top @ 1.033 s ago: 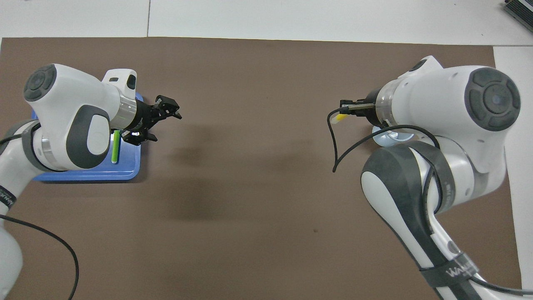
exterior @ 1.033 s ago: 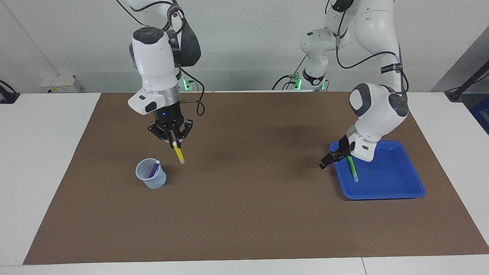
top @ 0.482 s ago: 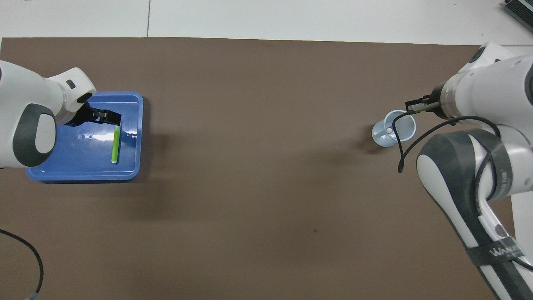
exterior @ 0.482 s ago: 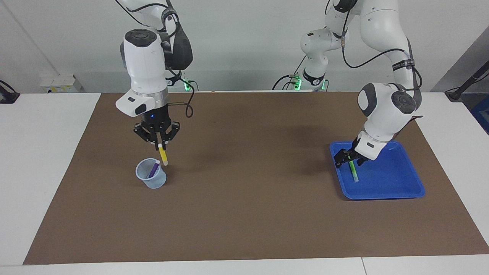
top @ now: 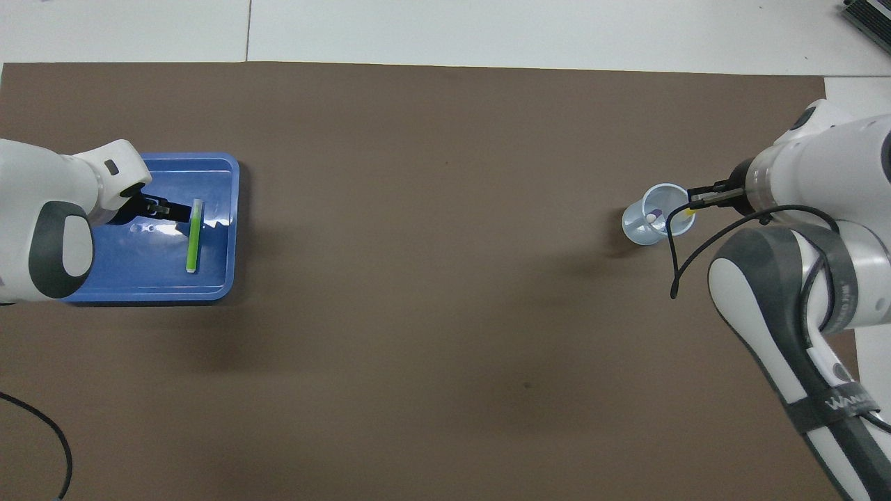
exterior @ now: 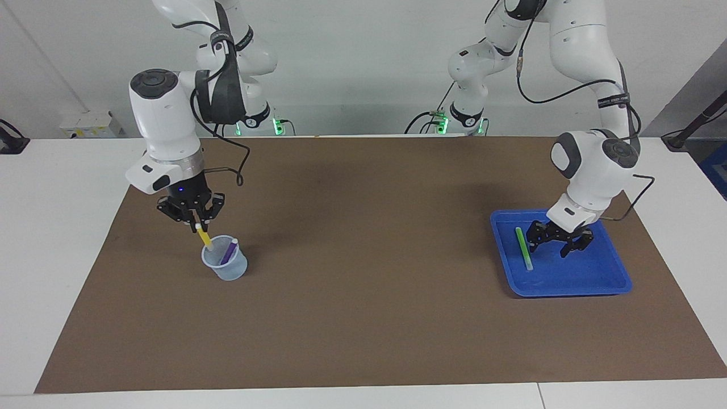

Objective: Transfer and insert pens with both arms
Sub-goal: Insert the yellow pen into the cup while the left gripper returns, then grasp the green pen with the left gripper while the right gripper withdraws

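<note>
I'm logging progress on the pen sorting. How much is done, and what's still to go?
Done: the purple pen stands in the clear cup. In hand: the right gripper holds the yellow pen by its top, its lower end at the cup's rim, not yet released. Left: the green pen still lies in the blue tray; the left gripper is open beside it, so pickup, handover and insertion remain.

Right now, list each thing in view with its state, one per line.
Yellow pen: held, tilted, tip in cup.
Purple pen: leaning in cup.
Green pen: flat in tray.
Cup: upright on mat.
Tray: on mat.
Right gripper: shut on yellow pen.
Left gripper: open over tray, beside green pen.
</note>
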Available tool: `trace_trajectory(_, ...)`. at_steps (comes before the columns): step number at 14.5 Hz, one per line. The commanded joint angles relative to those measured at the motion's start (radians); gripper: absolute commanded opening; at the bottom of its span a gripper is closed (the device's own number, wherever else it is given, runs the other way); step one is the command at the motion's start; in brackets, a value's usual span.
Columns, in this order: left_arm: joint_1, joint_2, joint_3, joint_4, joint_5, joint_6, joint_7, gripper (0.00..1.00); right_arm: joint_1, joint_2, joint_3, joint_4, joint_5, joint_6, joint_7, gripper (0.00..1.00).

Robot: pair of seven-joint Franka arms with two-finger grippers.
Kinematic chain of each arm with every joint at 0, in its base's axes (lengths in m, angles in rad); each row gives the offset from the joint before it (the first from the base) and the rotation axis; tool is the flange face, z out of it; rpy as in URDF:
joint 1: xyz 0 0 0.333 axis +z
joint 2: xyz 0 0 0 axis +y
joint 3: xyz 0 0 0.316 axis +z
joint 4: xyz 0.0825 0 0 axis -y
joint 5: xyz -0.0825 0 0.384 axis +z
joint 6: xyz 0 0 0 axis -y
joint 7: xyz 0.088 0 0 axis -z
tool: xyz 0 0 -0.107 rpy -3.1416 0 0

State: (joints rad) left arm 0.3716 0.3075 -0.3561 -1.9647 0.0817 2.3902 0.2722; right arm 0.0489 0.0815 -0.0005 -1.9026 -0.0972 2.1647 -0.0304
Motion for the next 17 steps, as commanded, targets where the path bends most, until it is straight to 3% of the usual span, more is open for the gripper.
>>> trace_trajectory(1, -0.005, -0.019, 0.005, -0.08, 0.02, 0.076, -0.005, 0.85, -0.02, -0.045, 0.013, -0.055, 0.05, 0.03, -0.031, 0.0)
trace_trajectory(5, -0.007, -0.018, 0.005, -0.134, 0.02, 0.141, -0.007, 0.78, -0.018, -0.042, 0.014, -0.097, 0.054, 0.072, -0.028, 0.0)
trace_trajectory(9, -0.025, -0.016, 0.003, -0.132, 0.02, 0.141, -0.051, 0.19, -0.009, -0.035, 0.014, -0.128, 0.054, 0.104, -0.016, 0.0)
trace_trajectory(11, -0.019, -0.016, 0.005, -0.123, 0.02, 0.138, -0.042, 0.04, -0.006, -0.029, 0.014, -0.128, 0.054, 0.107, -0.014, 0.0)
trace_trajectory(13, -0.008, -0.016, 0.005, -0.115, 0.02, 0.127, -0.039, 0.0, -0.006, -0.011, 0.014, -0.128, 0.054, 0.135, -0.01, 0.06)
trace_trajectory(14, -0.007, -0.018, 0.003, -0.112, 0.02, 0.119, -0.039, 0.0, -0.006, -0.003, 0.014, -0.13, 0.054, 0.148, -0.005, 0.14)
trace_trajectory(15, -0.005, -0.022, 0.005, -0.1, 0.018, 0.101, -0.041, 0.0, -0.006, 0.003, 0.014, -0.128, 0.054, 0.152, -0.005, 0.47)
trace_trajectory(16, 0.001, -0.027, 0.005, -0.07, 0.018, 0.058, -0.041, 0.0, 0.002, 0.007, 0.016, -0.128, 0.054, 0.156, -0.003, 0.97)
trace_trajectory(17, 0.022, -0.03, 0.002, -0.016, 0.015, -0.027, -0.041, 0.0, 0.008, 0.011, 0.016, -0.127, 0.054, 0.161, 0.003, 1.0)
